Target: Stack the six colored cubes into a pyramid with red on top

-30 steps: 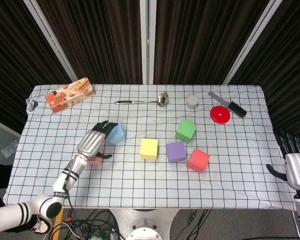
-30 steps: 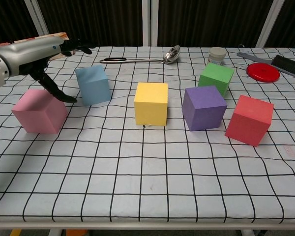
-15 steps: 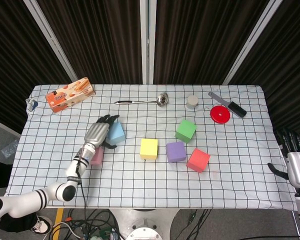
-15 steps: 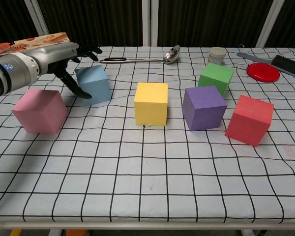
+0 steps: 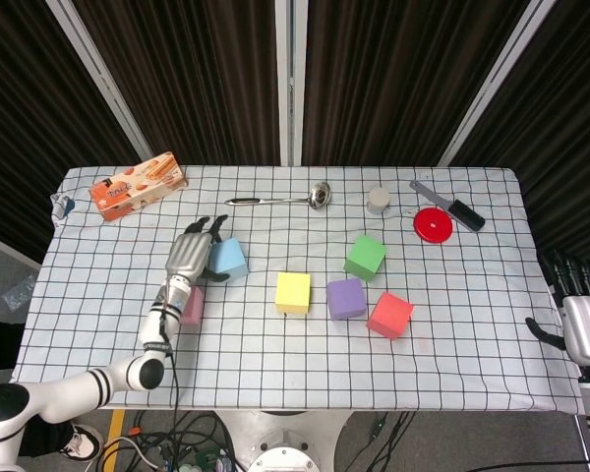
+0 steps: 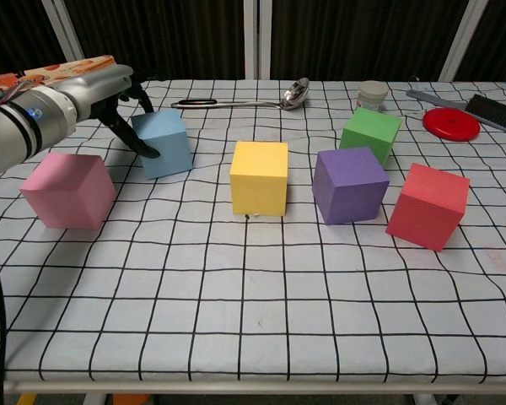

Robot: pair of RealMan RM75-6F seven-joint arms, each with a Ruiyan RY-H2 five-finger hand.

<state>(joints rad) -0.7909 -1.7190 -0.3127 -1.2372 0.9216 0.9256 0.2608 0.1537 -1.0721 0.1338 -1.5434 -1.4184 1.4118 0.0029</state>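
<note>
Left hand (image 5: 189, 254) in the head view lies against the left side of the blue cube (image 5: 228, 258), its dark fingers reaching past the cube's far edge; whether it grips or only touches cannot be told from above. Right hand (image 5: 582, 315) waits off the table's right edge, fingers apart, holding nothing. No cube is stacked: the pink cube (image 5: 190, 305) sits partly under the left forearm, and yellow (image 5: 293, 292), purple (image 5: 346, 298), green (image 5: 365, 256) and the red cube (image 5: 389, 315) stand apart on the cloth. From the chest view, the left hand (image 6: 122, 105) has a thumb on the blue cube's (image 6: 163, 143) near-left face and fingers behind it (contact, perhaps a loose clasp). The risk, I judge, is a one-sided push sliding the cube, or the forearm brushing the pink cube (image 6: 68, 190).
</note>
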